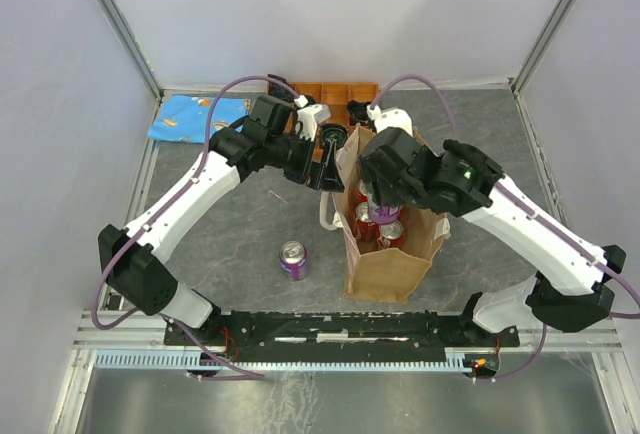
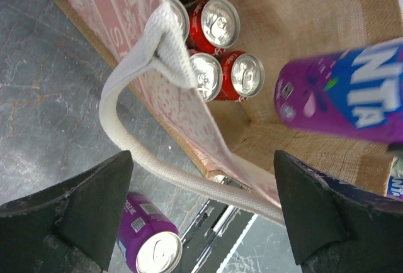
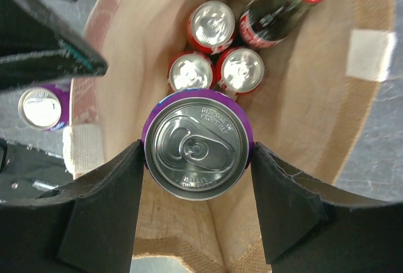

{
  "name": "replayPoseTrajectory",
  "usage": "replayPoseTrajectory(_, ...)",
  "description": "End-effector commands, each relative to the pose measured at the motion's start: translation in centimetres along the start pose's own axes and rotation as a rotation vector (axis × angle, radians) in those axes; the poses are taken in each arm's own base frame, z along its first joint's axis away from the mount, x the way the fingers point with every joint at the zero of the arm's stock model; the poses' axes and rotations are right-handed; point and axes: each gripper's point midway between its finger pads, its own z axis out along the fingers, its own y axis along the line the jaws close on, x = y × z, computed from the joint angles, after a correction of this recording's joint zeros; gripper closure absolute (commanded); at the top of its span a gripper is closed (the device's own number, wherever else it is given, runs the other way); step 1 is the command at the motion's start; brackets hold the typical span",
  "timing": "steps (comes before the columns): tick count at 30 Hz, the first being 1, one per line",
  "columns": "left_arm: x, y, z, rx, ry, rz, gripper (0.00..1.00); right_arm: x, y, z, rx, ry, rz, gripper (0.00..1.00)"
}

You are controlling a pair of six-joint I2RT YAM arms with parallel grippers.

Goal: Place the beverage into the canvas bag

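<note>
Step in hand, as judged: delivery, with one drink carried over the bag's mouth and not yet let go. Blue cloth (image 1: pixel 195 117): far left corner of the desk (image 1: pixel 240 216), well apart from the work. Spare can (image 1: pixel 293 260): purple, upright on the desk, just left of the bag, untouched. Left pincer (image 2: pixel 201 222): wide, gripping nothing, stationed at the bag's left rim with the white handle (image 2: pixel 116 106) looping between its fingers. Orange tray (image 1: pixel 335 91): at the far edge behind the bag; contents too hidden to list. Bag (image 1: pixel 385 272): tan, upright at desk centre, mouth open. Contents: red cans (image 3: pixel 191 72), at least three, standing close together, and one cola bottle (image 3: pixel 283 12) leaning at the far end; the near part of the floor looks free. Right pincer (image 3: pixel 197 160): clamped on the purple can (image 3: pixel 197 144), which is upright, lid up, inside the mouth and above the red cans. Next move, as judged: a straight descent onto the free floor beside the red cans, then a release; the side walls stand close.
</note>
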Motion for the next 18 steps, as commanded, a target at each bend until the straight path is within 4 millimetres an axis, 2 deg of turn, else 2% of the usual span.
replayPoseTrajectory(1, -3.5, -2.3, -0.5, 0.06, -0.091, 0.032, 0.02, 0.4, 2.2, -0.9, -0.094, 0.009, 0.075, 1.0)
replayPoseTrajectory(7, -4.3, -2.1, -0.1, 0.053, -0.101, 0.043, 0.02, 3.6, 4.3, -0.7, -0.139, 0.095, 0.051, 1.0)
replayPoseTrajectory(12, -4.4, -1.8, 0.3, 0.047, -0.098, 0.045, 0.02, 6.7, 6.0, 0.4, -0.131, 0.126, 0.055, 1.0)
replayPoseTrajectory(18, -4.2, -1.5, 0.5, 0.038, -0.09, 0.047, 0.02, 8.7, 8.1, 1.0, -0.142, 0.147, 0.07, 1.0)
